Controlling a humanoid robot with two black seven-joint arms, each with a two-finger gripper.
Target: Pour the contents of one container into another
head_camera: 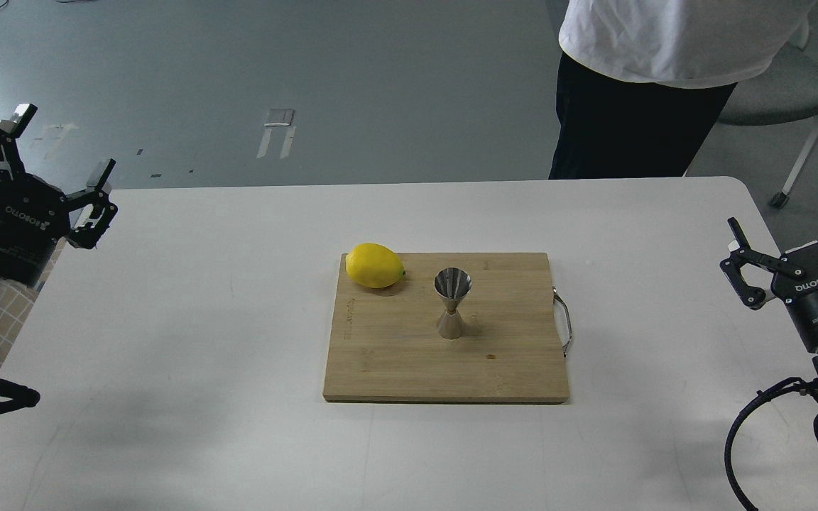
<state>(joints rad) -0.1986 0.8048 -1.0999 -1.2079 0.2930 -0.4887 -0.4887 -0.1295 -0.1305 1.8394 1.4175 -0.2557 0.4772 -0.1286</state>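
My left gripper (61, 145) hovers spread wide at the table's (167, 319) left edge. A lemon (375, 265) and the upright jigger (453, 302) share the cutting board (395, 355), near each other. My right gripper (792, 231) hangs released, empty.

shiny steel jigger (452, 302) – matt wooden board (409, 362) with metal handle (562, 321), smooth white table (167, 319)

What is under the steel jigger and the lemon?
Both the jigger and the lemon rest on a wooden cutting board, which lies on the white table. The table surface beneath the board is covered and cannot be seen.
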